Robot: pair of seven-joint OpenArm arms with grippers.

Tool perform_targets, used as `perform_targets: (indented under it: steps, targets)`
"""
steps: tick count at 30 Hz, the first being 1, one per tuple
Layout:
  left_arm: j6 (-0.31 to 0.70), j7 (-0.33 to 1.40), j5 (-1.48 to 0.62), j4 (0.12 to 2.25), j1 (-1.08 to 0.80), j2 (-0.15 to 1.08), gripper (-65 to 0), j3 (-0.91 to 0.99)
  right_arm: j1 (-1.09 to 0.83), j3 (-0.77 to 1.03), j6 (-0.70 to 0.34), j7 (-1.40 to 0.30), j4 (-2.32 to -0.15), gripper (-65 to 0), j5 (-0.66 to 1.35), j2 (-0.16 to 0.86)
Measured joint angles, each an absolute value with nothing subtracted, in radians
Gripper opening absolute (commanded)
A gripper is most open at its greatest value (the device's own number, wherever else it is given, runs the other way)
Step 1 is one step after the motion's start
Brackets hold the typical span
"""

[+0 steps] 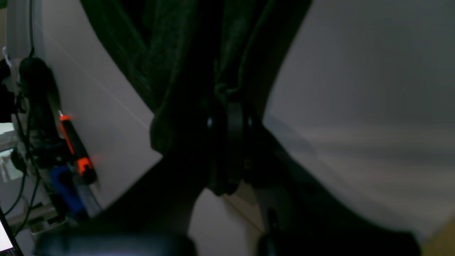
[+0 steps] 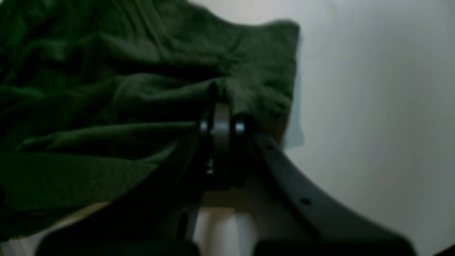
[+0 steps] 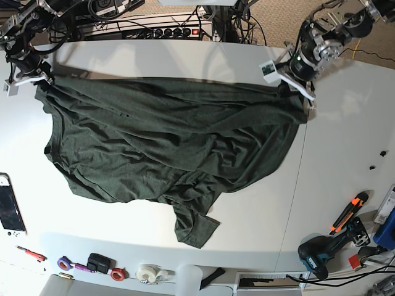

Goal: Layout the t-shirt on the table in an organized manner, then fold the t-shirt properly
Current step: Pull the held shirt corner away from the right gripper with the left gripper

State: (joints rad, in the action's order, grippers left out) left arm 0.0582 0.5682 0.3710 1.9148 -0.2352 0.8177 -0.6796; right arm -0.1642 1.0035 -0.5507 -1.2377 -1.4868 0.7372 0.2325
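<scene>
Left gripper (image 3: 290, 84): pinched on t-shirt (image 3: 166, 135) corner.
Right gripper (image 3: 42, 81): clamped on opposite corner.
T-shirt: spread, wrinkled, across table (image 3: 247, 216).
Beside shirt: drill (image 3: 321, 251), orange-handled cutter (image 3: 349, 213), tape rolls (image 3: 148, 272).
Free table: beyond shirt's loose sleeve.

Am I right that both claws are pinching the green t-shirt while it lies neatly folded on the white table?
Not quite: the t-shirt is spread out and wrinkled, not folded, as the base view shows. Both the left claw and right claw do pinch it above the table.
</scene>
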Motion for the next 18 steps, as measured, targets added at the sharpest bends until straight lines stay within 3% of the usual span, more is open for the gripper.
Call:
perform_targets:
  steps: [18]
  targets:
    - [-0.006, 0.624, 0.486, 1.956, -0.369, 0.817, -65.0, -0.680, -0.281, 1.029, -0.551, -1.309, -1.493, -65.0, 0.813, 0.290]
